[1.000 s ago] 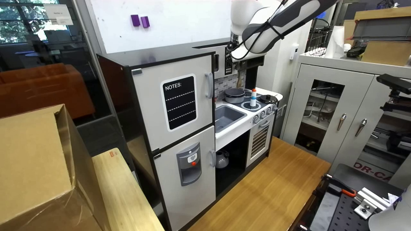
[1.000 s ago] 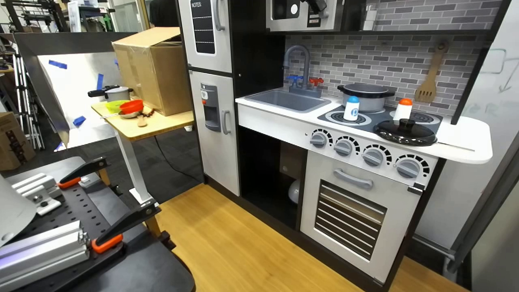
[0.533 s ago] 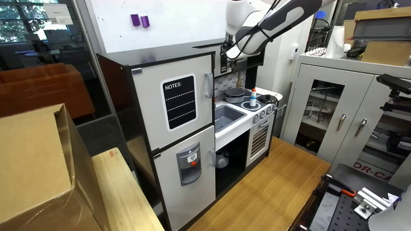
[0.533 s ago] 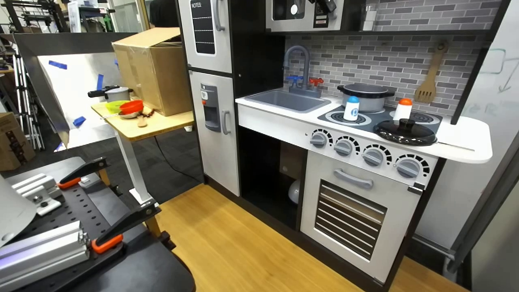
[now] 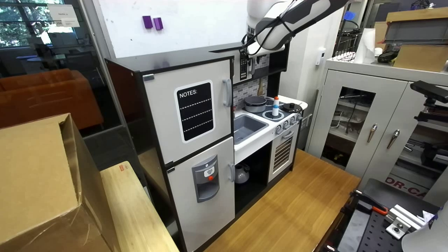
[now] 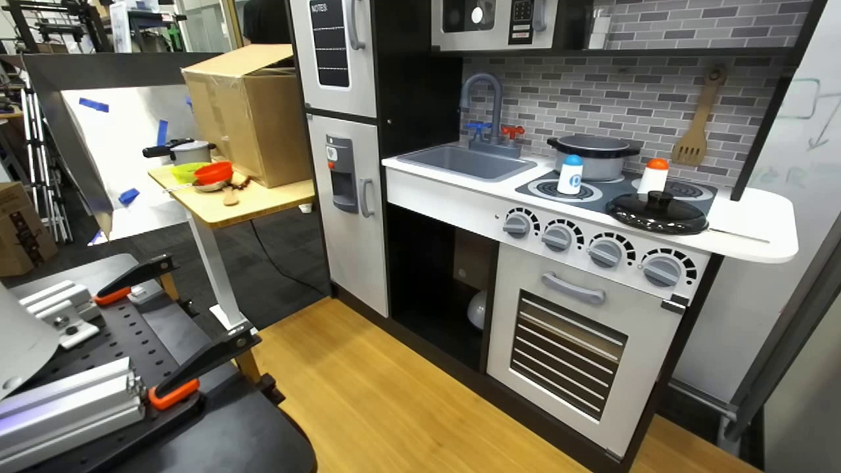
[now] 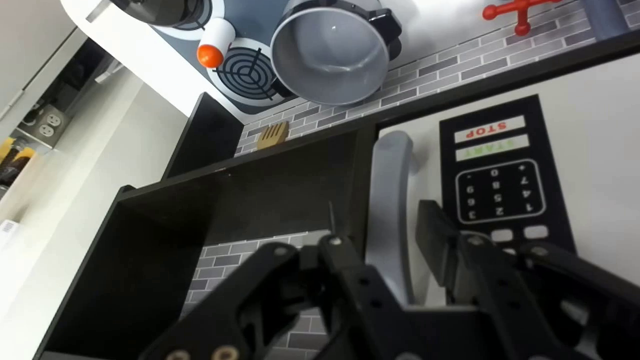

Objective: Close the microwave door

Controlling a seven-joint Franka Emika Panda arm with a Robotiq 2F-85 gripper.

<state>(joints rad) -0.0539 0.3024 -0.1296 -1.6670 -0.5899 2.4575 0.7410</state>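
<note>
The microwave door [image 6: 501, 29] is silver-grey with a dark window, at the top of an exterior view. It lies flat or nearly flat with the kitchen front. It also shows beside the fridge in an exterior view [image 5: 237, 66] and at the right of the wrist view [image 7: 595, 150], with its black keypad. Its grey handle [image 7: 389, 200] stands between my fingers in the wrist view, with gaps on both sides. My gripper [image 7: 381, 220] is open and holds nothing. It is mostly hidden behind the arm in an exterior view.
The open shelf [image 7: 280, 190] is beside the microwave. Below are a grey pot [image 6: 596, 161], an orange-topped shaker [image 6: 653, 177], a blue-topped shaker [image 6: 569, 179] and a black lid [image 6: 647, 220]. The tall white fridge door [image 5: 157, 105] stands beside the microwave. A wooden spatula [image 6: 696, 128] hangs behind.
The microwave door has swung inward to the kitchen front, mostly between the first two moments. The arm followed it, and the gripper has since risen out of an exterior view, uncovering the handle.
</note>
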